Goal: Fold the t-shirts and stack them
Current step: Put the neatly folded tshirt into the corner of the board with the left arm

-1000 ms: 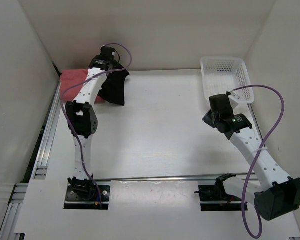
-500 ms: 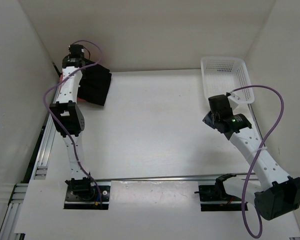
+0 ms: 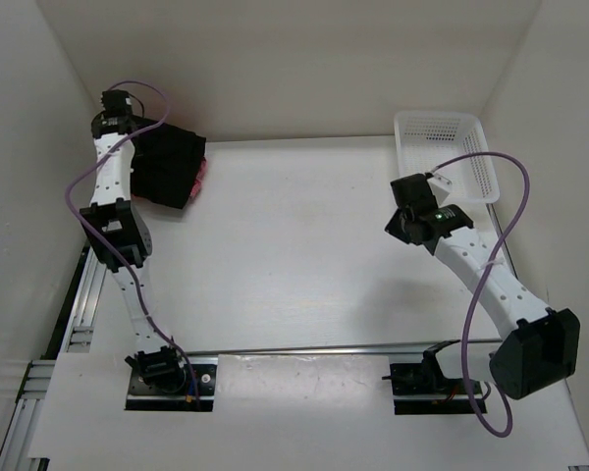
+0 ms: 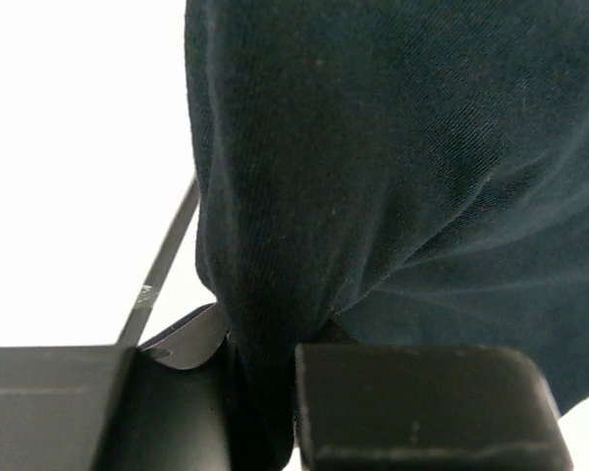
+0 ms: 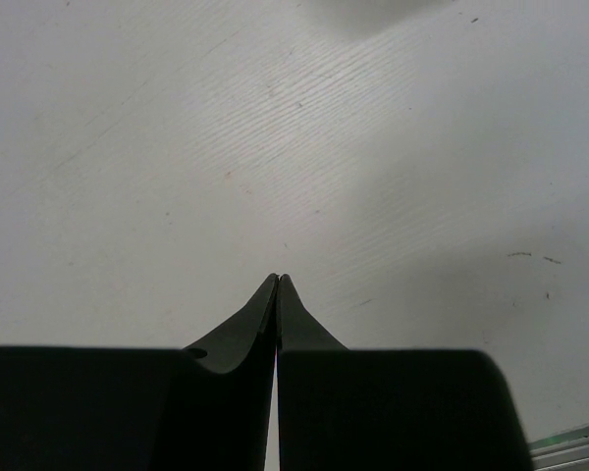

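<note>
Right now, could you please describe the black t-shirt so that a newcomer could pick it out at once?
Start at the far left corner of the table, where the left arm reaches. The black t-shirt is the dark bundle pinched in the left gripper. It is the only black cloth, with a sliver of pink cloth showing at its right edge.

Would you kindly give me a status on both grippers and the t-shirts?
Left gripper shut on black t-shirt, far-left corner. Pink t-shirt edge showing beside it. Right gripper shut, empty, over table near basket.
</note>
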Action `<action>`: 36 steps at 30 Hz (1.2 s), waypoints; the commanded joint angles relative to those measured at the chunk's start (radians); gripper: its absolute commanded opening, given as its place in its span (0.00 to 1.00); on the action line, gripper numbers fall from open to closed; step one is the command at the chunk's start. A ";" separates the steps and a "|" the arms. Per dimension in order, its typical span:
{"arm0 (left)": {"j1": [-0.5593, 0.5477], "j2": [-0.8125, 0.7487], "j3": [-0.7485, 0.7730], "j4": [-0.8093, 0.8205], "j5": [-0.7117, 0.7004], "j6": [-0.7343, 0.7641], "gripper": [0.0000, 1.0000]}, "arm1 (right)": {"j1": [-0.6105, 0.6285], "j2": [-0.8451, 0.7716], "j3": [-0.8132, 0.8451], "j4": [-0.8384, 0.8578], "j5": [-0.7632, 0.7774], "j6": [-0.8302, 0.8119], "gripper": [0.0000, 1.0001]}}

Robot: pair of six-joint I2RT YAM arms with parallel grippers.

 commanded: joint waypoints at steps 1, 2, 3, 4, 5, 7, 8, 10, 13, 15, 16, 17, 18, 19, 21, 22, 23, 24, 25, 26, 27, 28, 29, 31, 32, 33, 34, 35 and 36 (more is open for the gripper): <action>0.045 0.007 0.050 0.052 -0.010 -0.001 0.10 | 0.009 0.025 0.072 -0.004 0.009 -0.012 0.00; 0.055 0.008 0.050 0.052 0.001 -0.001 0.10 | 0.018 0.040 0.072 -0.013 0.009 -0.012 0.00; 0.055 0.021 0.050 0.052 0.001 -0.001 0.10 | 0.019 0.054 0.086 -0.014 0.009 -0.021 0.00; 0.064 0.031 0.041 0.062 0.001 -0.001 0.10 | 0.019 0.054 0.086 -0.014 0.009 -0.021 0.01; 0.064 0.044 0.041 0.063 0.013 -0.001 0.15 | 0.028 0.068 0.099 -0.023 0.009 -0.021 0.01; 0.064 0.044 0.015 0.063 0.054 -0.001 0.52 | 0.028 0.079 0.113 -0.023 0.009 -0.032 0.01; 0.064 0.055 0.003 0.063 0.065 -0.001 0.71 | 0.028 0.090 0.127 -0.023 0.009 -0.032 0.01; 0.064 0.074 0.003 0.075 0.053 -0.001 1.00 | 0.037 0.100 0.139 -0.033 0.009 -0.041 0.02; 0.075 0.112 0.059 0.084 -0.014 -0.001 1.00 | 0.037 0.100 0.161 -0.033 0.009 -0.041 0.02; 0.084 0.103 0.070 0.084 -0.027 -0.001 1.00 | 0.048 0.100 0.161 -0.033 0.009 -0.041 0.02; 0.084 0.088 0.070 0.084 -0.027 -0.001 1.00 | 0.048 0.100 0.170 -0.043 0.000 -0.050 0.02; 0.084 0.068 0.070 0.084 -0.012 -0.001 1.00 | 0.048 0.100 0.170 -0.043 0.000 -0.050 0.02; 0.084 0.020 0.041 0.093 0.010 -0.001 1.00 | 0.057 0.100 0.170 -0.043 0.000 -0.050 0.02; 0.075 -0.003 0.021 0.093 0.054 -0.001 1.00 | 0.057 0.100 0.170 -0.043 0.000 -0.050 0.02; 0.028 -0.064 -0.066 0.093 0.091 -0.001 1.00 | 0.057 0.100 0.170 -0.043 0.000 -0.050 0.02; 0.008 -0.075 -0.091 0.093 0.102 -0.001 1.00 | 0.057 0.100 0.170 -0.043 0.000 -0.040 0.02; -0.010 -0.084 -0.106 0.093 0.111 -0.001 1.00 | 0.067 0.100 0.170 -0.052 0.000 -0.040 0.02; -0.041 -0.093 -0.127 0.093 0.126 -0.001 1.00 | 0.068 0.100 0.170 -0.052 0.000 -0.040 0.02; -0.054 -0.116 -0.137 0.078 0.189 -0.001 1.00 | 0.068 0.100 0.181 -0.052 0.000 -0.040 0.02; -0.066 -0.130 -0.146 0.067 0.223 -0.001 1.00 | 0.078 0.100 0.181 -0.052 0.000 -0.040 0.02; -0.095 -0.141 -0.166 0.058 0.247 -0.001 1.00 | 0.078 0.100 0.190 -0.061 0.000 -0.040 0.02; -0.112 -0.150 -0.175 0.058 0.261 -0.001 1.00 | 0.078 0.100 0.190 -0.061 0.000 -0.040 0.02; -0.129 -0.150 -0.175 0.058 0.262 -0.001 1.00 | 0.078 0.100 0.190 -0.073 0.000 -0.040 0.02; -0.168 -0.106 -0.157 0.058 0.262 -0.001 1.00 | 0.078 0.100 0.181 -0.073 0.000 -0.031 0.02; -0.178 -0.082 -0.134 0.058 0.228 -0.001 1.00 | 0.087 0.100 0.181 -0.082 0.000 -0.030 0.02; -0.178 -0.049 -0.100 0.058 0.188 -0.001 1.00 | 0.088 0.100 0.172 -0.083 0.000 -0.018 0.02; -0.189 0.016 -0.018 0.058 0.144 -0.001 0.97 | 0.088 0.100 0.172 -0.083 0.000 -0.018 0.02; -0.189 0.044 0.028 0.058 0.087 -0.001 0.94 | 0.088 0.100 0.163 -0.083 0.000 -0.018 0.02; -0.189 0.063 0.067 0.058 0.073 -0.001 0.91 | 0.088 0.100 0.162 -0.083 0.010 -0.018 0.02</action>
